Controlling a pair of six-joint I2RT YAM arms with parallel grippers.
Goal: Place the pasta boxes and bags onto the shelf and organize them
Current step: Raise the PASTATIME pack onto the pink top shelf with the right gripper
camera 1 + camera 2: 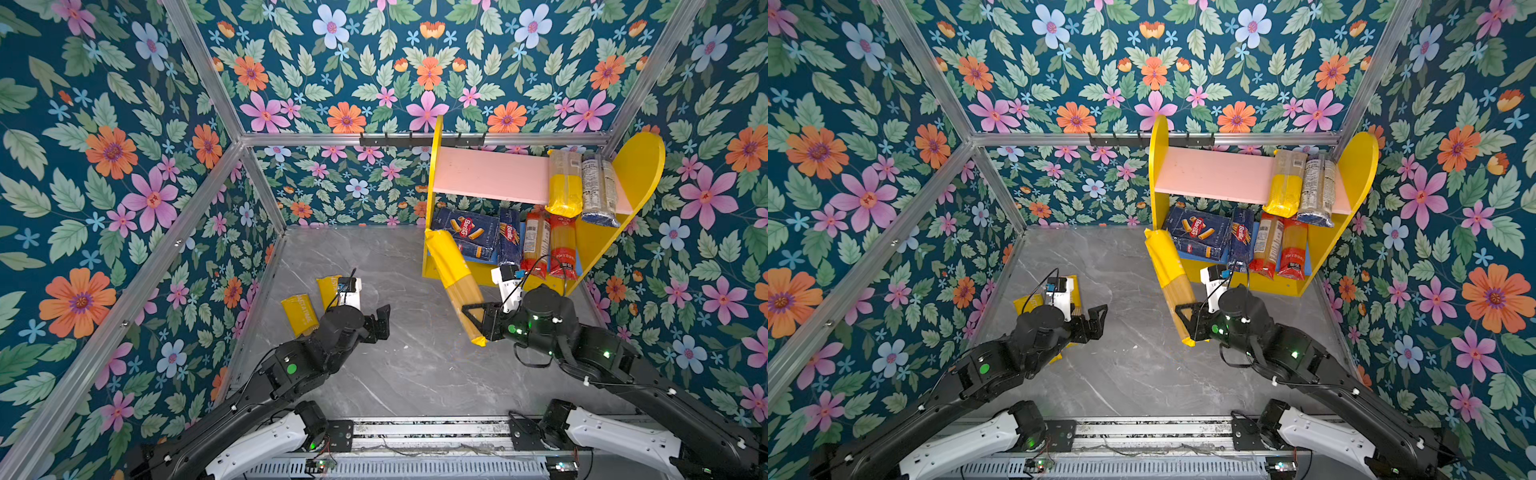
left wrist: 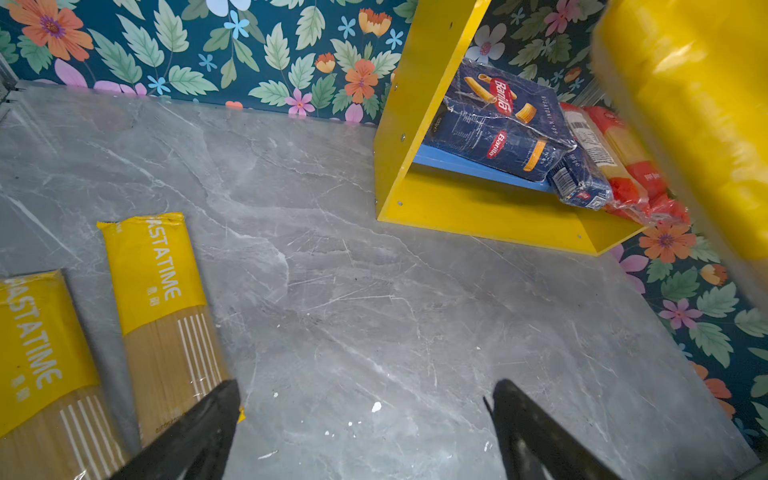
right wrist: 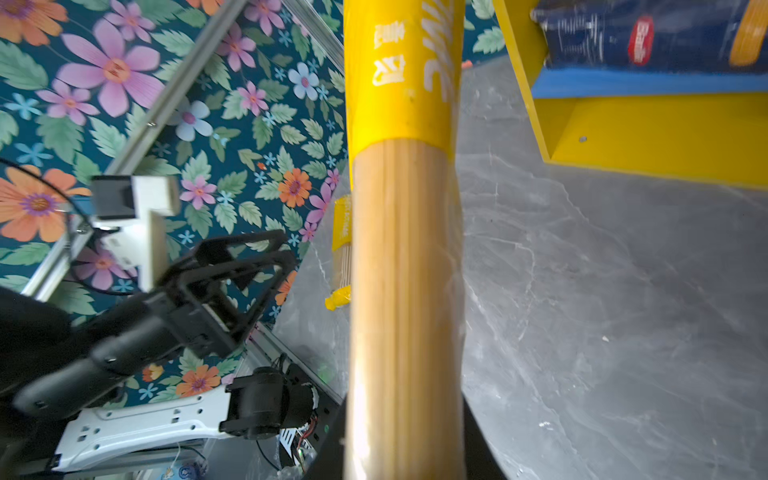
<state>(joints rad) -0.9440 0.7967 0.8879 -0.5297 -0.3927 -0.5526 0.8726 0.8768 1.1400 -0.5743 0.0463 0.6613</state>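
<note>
My right gripper (image 1: pixel 478 322) is shut on a yellow-ended spaghetti bag (image 1: pixel 455 274), held off the table and tilted, its upper yellow end beside the shelf's (image 1: pixel 490 174) left side panel. In the right wrist view the bag (image 3: pixel 405 249) fills the space between the jaws. My left gripper (image 1: pixel 380 322) hangs open and empty over the table, next to two yellow-ended bags (image 2: pixel 162 299) (image 2: pixel 37 353) lying flat. On the blue lower board stand the wide pasta box (image 1: pixel 467 237), the narrow box (image 1: pixel 509 243) and two red-ended bags (image 1: pixel 548 249). The pink board carries a yellow-ended bag (image 1: pixel 564 187) and a white-labelled bag (image 1: pixel 598 191).
Flowered walls with aluminium frame bars (image 1: pixel 415 139) enclose the grey marble table (image 1: pixel 395 365) on three sides. The shelf stands in the back right corner. A black hook rail (image 1: pixel 419 141) hangs on the back wall behind the shelf.
</note>
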